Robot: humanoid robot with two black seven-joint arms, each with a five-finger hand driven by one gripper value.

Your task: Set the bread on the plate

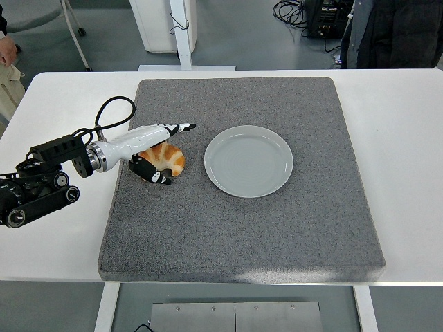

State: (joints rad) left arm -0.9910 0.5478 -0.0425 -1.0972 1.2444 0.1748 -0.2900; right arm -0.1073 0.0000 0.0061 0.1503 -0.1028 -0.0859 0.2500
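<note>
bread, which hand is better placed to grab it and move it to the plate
Left. The left hand already straddles the bread on the grey mat, fingers above and thumb below it, with the plate just beside. No right arm is in view.

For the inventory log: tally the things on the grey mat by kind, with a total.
Bread (croissant): 1
Plate: 1
Total: 2

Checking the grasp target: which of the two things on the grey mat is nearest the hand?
The bread: the left hand brackets it, while the plate lies apart, to its right.
</note>
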